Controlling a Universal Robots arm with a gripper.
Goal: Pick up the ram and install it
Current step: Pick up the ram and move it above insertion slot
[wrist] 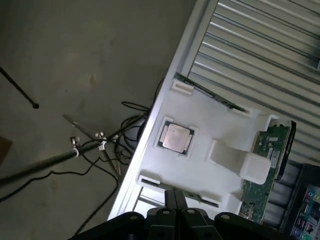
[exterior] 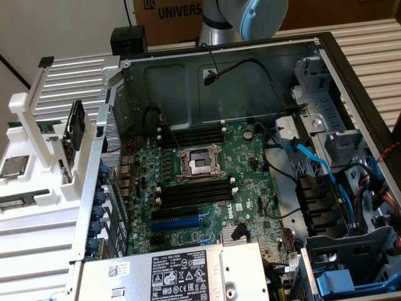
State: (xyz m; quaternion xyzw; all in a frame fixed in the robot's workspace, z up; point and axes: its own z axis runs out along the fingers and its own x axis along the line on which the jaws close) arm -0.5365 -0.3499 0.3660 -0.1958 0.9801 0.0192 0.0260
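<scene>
My pincer (wrist: 175,196) is pressed fully shut, its two dark fingers meeting with nothing between them. It hangs above a white holder (wrist: 200,165), apart from everything that rests on it.

The ram (wrist: 269,145) is on that holder. It is a thin, narrow stick, seen edge-on as a dark strip by my wrist camera. A wide green card with white labels is propped just beside a white post (wrist: 252,167), with a black slab (wrist: 286,150) against its other side. A square processor chip (wrist: 176,137) sits in a recess near the middle of the holder, well apart from the ram. Another such strip (wrist: 212,95) lies in a slot along one edge of the holder.

In the exterior view the holder stands at the exterior view's left, just beside an open computer case (exterior: 326,75) that takes up the middle and the exterior view's right. Inside lies the green motherboard (exterior: 250,182). At its centre is a processor socket (exterior: 199,164), and long black memory slots (exterior: 191,135) run above and below it. A blue slot (exterior: 175,222) sits lower in the frame, near the labelled power supply (exterior: 182,276) at the bottom edge. My arm (exterior: 244,19) shows at the upper middle of that frame, behind the case's back wall and in front of a cardboard box (exterior: 175,12).
</scene>
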